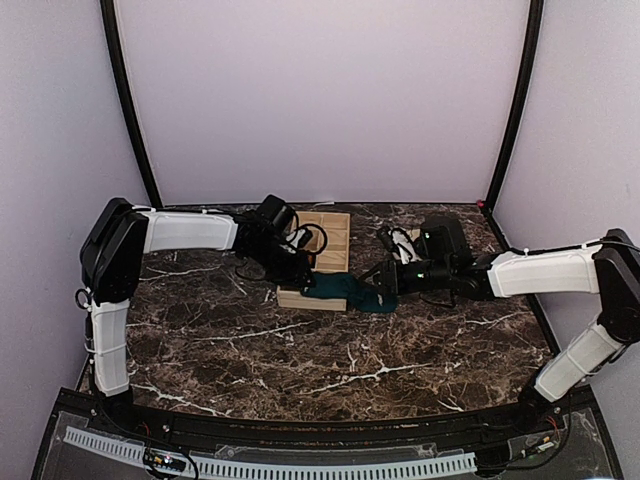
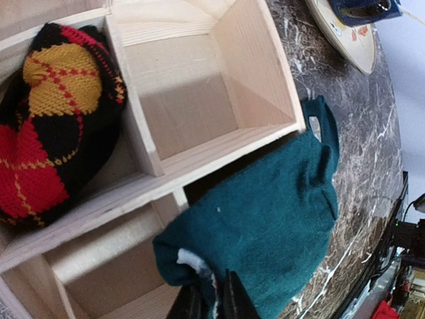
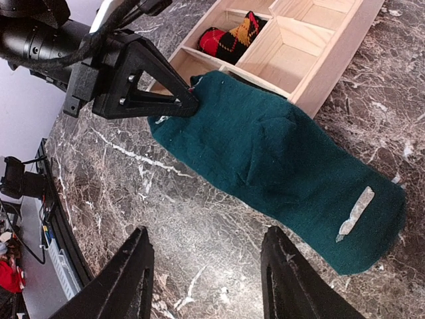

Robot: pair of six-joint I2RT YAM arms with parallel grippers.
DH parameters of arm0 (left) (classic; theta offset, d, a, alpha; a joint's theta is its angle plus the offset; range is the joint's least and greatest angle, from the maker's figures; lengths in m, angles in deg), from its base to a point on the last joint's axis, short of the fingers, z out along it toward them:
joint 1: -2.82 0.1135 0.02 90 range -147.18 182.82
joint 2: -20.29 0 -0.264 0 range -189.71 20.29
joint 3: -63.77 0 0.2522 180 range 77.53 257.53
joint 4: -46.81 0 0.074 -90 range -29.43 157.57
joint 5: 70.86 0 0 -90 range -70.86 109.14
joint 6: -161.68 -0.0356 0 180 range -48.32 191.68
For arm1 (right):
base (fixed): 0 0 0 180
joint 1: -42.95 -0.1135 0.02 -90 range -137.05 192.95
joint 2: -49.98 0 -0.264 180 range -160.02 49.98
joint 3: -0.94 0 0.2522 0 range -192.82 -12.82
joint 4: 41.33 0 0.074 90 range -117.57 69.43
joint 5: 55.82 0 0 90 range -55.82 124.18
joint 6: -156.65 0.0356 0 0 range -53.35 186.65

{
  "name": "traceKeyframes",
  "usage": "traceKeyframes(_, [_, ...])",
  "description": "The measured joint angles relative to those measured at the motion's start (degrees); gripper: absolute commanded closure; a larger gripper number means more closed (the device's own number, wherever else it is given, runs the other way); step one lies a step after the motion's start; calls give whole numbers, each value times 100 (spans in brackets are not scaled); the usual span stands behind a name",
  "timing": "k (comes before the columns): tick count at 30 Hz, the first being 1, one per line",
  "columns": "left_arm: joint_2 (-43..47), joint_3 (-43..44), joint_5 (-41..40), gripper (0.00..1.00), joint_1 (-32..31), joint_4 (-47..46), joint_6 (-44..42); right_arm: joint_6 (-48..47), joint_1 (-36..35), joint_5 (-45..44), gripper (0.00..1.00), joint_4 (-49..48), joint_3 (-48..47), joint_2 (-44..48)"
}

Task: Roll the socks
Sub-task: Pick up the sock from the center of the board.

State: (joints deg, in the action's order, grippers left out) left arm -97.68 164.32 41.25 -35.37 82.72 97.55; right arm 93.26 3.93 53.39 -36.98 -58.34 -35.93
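On the top external view, one wooden tray sits on the marble tabletop between the two arms. The teal sock lies at the tray's near edge and reads here only as a dark lump. The left gripper is at its left end and the right gripper just beside its right end. Jaw positions cannot be made out from this view, and the second sock is not discernible.

In the left wrist view, the argyle sock is bunched inside one tray compartment, its left side cut off by the frame. The left gripper shows only its tips at the bottom edge. They are close together, pinching the teal sock at an end where pale lining shows. A plate carrying a blue object, both cropped, appears at top right; the other views do not show it.

In the right wrist view, the left gripper is seen from the side, clenched on the teal sock's edge. That held end lies over the tray's near wall and the rest lies on the marble. The right gripper is released: its fingers stand well apart with nothing between them, above bare marble just beside the sock. A pale tag marks the sock's far end. The argyle sock shows in its compartment.

Count: two socks, one tray, two grippers. The compartments are cropped or partly hidden in every view, so their number cannot be told.
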Motion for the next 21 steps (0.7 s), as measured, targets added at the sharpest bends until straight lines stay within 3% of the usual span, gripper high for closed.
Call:
traceKeyframes(1, [0, 0, 15, 100, -2, -17, 11, 0, 0, -4, 50, 0, 0, 2])
traceKeyframes(15, [90, 2, -44, 100, -2, -111, 96, 0, 2, -109, 50, 13, 0, 66])
traceKeyframes(21, [592, 2, -295, 100, -55, -111, 232, 0, 0, -116, 50, 2, 2, 151])
